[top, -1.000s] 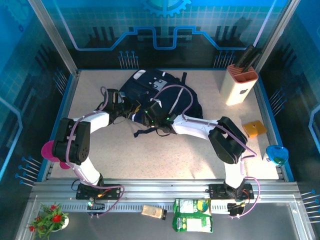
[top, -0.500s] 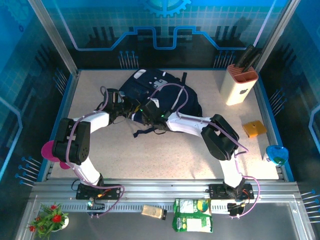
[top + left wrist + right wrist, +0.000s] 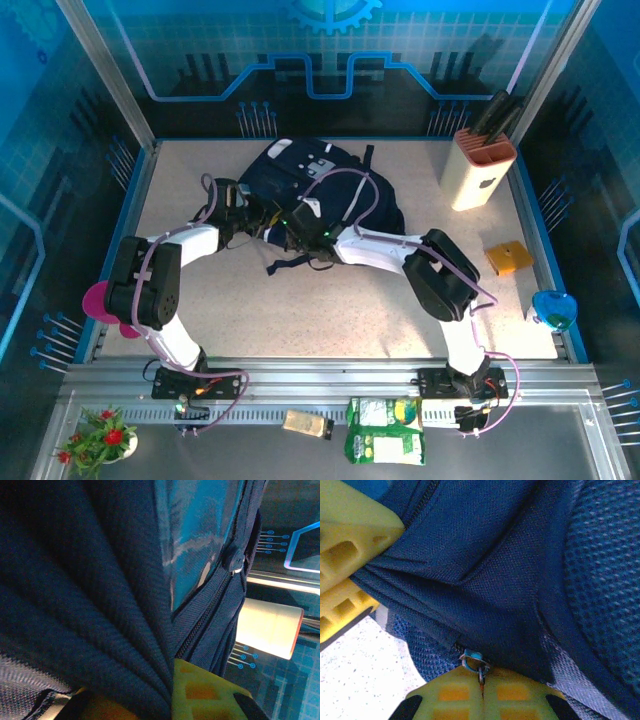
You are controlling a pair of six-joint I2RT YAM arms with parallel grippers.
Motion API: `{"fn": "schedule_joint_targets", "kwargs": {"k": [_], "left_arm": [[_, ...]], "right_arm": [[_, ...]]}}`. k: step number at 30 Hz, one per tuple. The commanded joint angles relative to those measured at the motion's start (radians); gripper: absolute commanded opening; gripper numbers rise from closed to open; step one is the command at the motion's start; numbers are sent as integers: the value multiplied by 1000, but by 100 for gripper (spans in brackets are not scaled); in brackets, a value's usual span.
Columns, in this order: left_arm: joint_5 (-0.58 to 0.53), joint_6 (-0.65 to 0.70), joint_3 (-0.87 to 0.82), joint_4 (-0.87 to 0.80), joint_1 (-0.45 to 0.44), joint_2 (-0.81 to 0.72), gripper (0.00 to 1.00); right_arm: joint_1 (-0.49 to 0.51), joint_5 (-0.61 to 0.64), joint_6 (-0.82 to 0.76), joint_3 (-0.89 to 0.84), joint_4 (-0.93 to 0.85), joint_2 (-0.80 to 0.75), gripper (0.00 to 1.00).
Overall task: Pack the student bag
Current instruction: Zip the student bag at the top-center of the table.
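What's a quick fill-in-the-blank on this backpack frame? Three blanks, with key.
1. The right gripper is ____ on the backpack's zipper pull.
2. The left gripper is shut on a fabric fold of that same ____.
3. The knife block stands at the table's far ____ corner.
Missing words: shut; backpack; right.

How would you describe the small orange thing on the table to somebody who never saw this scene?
Start at the student bag, the big dark navy mass at the far middle of the table, and look to its right. Between the tall cream holder at the far corner and the blue object at the near edge lies the orange square. It alone is flat and orange.
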Motion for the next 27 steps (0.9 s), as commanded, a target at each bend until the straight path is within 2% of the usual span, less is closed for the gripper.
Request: {"fn": "schedule_joint_targets", "kwargs": {"k": [1, 7, 14, 24, 27], "left_arm": [[87, 22, 3, -25, 22, -48, 6], [77, 46, 16, -54, 52, -46, 5], [73, 55, 36, -65, 60, -25, 5], [64, 59, 106, -71, 68, 26, 5], [62, 67, 124, -79, 74, 42, 7]], "right_arm": [[-33, 71, -15, -119, -25, -88, 1], [-35, 145, -14, -305, -55, -224, 1], [-48, 268, -20, -420, -131, -337, 1], [-118, 318, -46, -482, -168, -448, 1], [-128, 295, -133, -472, -117, -465, 1]]}}
